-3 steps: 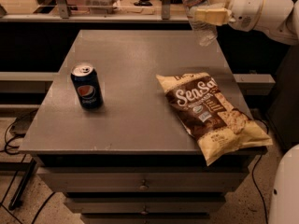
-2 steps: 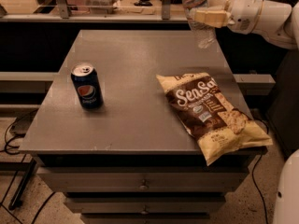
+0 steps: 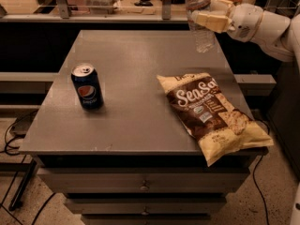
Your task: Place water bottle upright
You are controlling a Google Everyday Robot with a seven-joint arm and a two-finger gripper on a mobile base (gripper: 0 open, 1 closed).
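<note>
— Picking up the hand (image 3: 208, 20) at the top right of the camera view, out over the far right corner of the desk (image 3: 136, 55), at the end of the white arm (image 3: 267, 27). Clamped tight round the water bottle (image 3: 205, 39), gripping the upper half just under the neck.

— And hanging how? Upright or tilted?

— Close to upright, by the look of it. Carrying the long axis nearly straight up and down, pointing the base at the desk. Losing the top end against the clutter behind. Leaning a touch, perhaps, nothing more.

— Touching down yet?

— Cannot tell. Looks just above the surface, or barely kissing it; no calling that from this angle.

— So held upright from the side, base first.

— Exactly, and hinging on that: needs only a straight drop onto the flat base, no turning over. Judging the task well along, with setting down and letting go left to do.

— Anything in the way?

— Nothing near. Spotting the Pepsi can (image 3: 87, 86) standing well apart at the left, and the chip bag (image 3: 213, 114) lying flat nearer the front right, short of the landing spot.

— Risks?

— Light, crinkly plastic, likely easy to tip on release. Landing close to the right edge, too. Worth opening gently and lifting straight up.
</note>
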